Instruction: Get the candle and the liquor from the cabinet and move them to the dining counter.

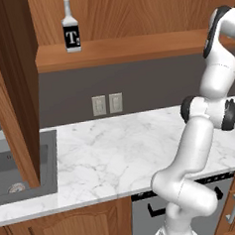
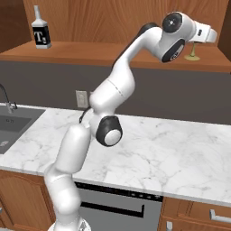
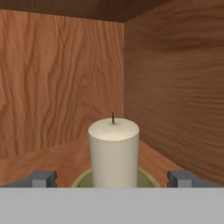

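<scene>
Pincer [image 3: 112, 178]: jaws spread wide, nothing gripped. The two dark finger tips [image 3: 43, 178] stand at either side of the candle, apart from it. In the right base view the white hand reaches into the right end of the open cabinet [image 2: 135, 18].

Candle [image 3: 113, 151]: pale cream pillar with a short dark wick, upright on a flat round olive-gold base. It stands directly ahead of the pincer, centred between the finger tips, near the cabinet's back right corner. In the right base view only its base and lower part [image 2: 193, 53] show, just beyond the hand. No writing on it.

Liquor [image 1: 70, 29]: small square-bodied bottle with a pale slim neck, upright on the same cabinet shelf [image 1: 124, 49], well apart from the pincer toward the far left end. The black label bears a white letter "T" with a small mark beside it that is too small to read.

Counter [image 1: 121, 149]: white, grey-veined marble worktop, below the pincer and the shelf.

Sink [image 1: 18, 168]: grey basin set into the counter, far to the pincer's left and below.

Wall outlets [image 1: 107, 104]: two pale plates on the dark grey backsplash, below the shelf, unmarked.
</scene>
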